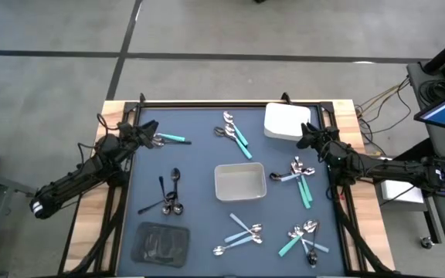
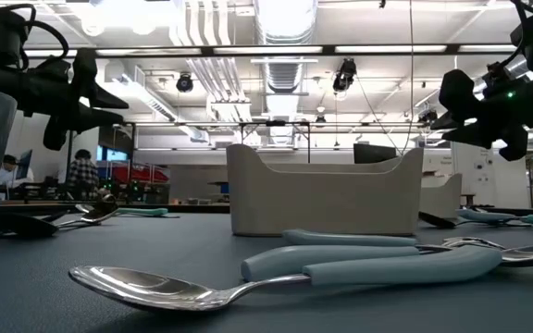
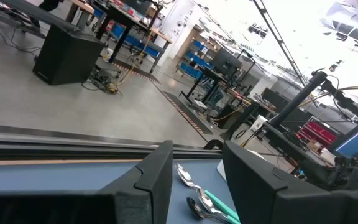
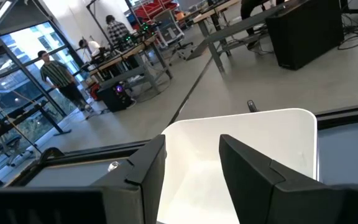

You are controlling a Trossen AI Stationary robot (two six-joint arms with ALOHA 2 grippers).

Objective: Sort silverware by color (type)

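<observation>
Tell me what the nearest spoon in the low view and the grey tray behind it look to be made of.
The long spoon with a shiny bowl and pale-blue handle: bowl and neck look like polished metal, since they mirror the ceiling lights; the handle looks like matte plastic or rubber, dull and evenly coloured. The square light-grey tray looks like moulded matte plastic, with smooth rounded walls and no shine, though that is only a guess.

Scattered flat in clusters across the dark surface (image 1: 199,170): black spoons (image 1: 170,197) at left, teal-handled pieces (image 1: 236,133) at the far middle and at right (image 1: 303,179), pale-blue-handled spoons (image 1: 242,234) at near middle, a mixed heap (image 1: 306,238) near right.
</observation>
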